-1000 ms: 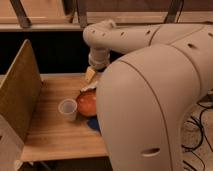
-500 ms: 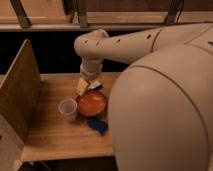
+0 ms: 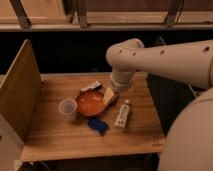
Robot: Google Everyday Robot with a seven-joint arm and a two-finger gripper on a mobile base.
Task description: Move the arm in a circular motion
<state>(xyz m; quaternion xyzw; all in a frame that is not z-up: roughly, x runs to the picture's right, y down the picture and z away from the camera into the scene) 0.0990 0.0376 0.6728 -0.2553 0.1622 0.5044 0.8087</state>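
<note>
Since half a second ago the arm (image 3: 165,56) has swung its elbow rightward, uncovering more of the worktop (image 3: 55,142) and a white tube (image 3: 122,114). Its pale-yellow gripper (image 3: 108,95) has shifted right and now hangs high over the right rim of the orange bowl (image 3: 90,103), near the white tube. Whether the jaws are wide or narrow I cannot tell. That curving drift suggests the circular sweep is under way, but no full loop is shown. The arc probably has yet to close back to its start.
</note>
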